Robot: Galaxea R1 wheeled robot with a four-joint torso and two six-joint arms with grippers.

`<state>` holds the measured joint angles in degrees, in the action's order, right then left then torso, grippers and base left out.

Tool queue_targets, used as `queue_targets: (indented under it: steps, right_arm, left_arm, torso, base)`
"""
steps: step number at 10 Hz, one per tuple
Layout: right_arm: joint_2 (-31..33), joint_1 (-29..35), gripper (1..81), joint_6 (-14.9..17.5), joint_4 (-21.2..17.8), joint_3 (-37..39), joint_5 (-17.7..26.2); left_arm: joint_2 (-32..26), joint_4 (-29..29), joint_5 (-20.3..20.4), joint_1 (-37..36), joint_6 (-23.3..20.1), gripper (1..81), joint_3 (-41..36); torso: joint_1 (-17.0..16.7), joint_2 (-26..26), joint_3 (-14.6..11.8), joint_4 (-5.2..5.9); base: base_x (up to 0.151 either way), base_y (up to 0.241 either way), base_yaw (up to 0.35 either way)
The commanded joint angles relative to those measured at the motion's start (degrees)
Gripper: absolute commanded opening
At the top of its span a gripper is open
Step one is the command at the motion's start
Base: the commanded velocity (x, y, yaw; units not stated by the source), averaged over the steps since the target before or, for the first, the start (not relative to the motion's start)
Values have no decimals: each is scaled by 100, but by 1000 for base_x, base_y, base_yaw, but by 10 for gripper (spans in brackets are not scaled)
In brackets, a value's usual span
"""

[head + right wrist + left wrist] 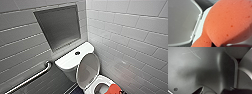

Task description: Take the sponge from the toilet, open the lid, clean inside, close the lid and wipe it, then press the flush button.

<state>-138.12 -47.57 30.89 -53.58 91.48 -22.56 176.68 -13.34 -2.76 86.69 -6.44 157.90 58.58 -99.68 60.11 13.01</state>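
The white toilet (72,60) stands in the corner, and the flush button (77,53) sits in the middle of its tank top. The lid (88,67) is raised, its greyish inner face toward me, leaving the seat and bowl (98,83) uncovered. Over the bowl's right rim hangs the red-orange sponge (114,88), with my right gripper (121,92) shut on it at the picture's bottom edge. In the right wrist view the sponge (228,22) looms large beside the lid (180,21). My left gripper (216,90) is open and faces a smooth grey surface.
A metal grab bar (32,77) slants along the left wall. A flat grey metal panel sits above the tank. The white tiled wall (130,37) runs close along the toilet's right side. Dark floor (75,90) shows left of the bowl.
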Motion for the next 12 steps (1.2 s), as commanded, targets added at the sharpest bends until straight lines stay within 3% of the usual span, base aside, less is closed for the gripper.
queue_targets:
  steps: [1,3,4,5,7,8,10,12]
  right_arm:
    - [-342,1130,10,31,-57,774,1562]
    - [-377,1314,10,31,-30,739,1562]
    - [-395,1429,10,31,-30,730,1580]
    - [-464,1508,10,31,-56,773,1685]
    - [-841,1526,10,31,-48,1062,1869]
    - [-1026,1491,10,31,-39,1361,2035]
    - [-1492,1464,10,31,-30,2090,2274]
    - [-2072,1324,10,31,-21,2899,2353]
  left_arm:
    - [-27,-20,-428,28,-50,811,-14]
    - [-9,-29,-428,28,-51,811,-14]
    - [-1,-29,-428,28,-50,811,-14]
    - [-1,-29,-428,28,-42,811,-14]
    - [8,-29,-428,20,-50,811,-14]
    - [8,-29,-428,20,-50,811,-14]
    - [8,-29,-436,20,-50,811,-14]
    - [8,-29,-428,11,-50,811,-14]
  torso:
    - [0,0,-2,0]
    - [0,0,0,538]
    - [0,0,0,592]
    - [0,0,0,733]
    - [0,0,0,1116]
    - [0,0,0,776]
    - [0,0,0,1047]
    - [0,0,0,1067]
  base:
    - [0,0,0]
    - [0,0,0]
    - [0,0,0]
    - [0,0,0]
    - [0,0,0]
    - [0,0,0]
    - [0,0,0]
    - [0,0,0]
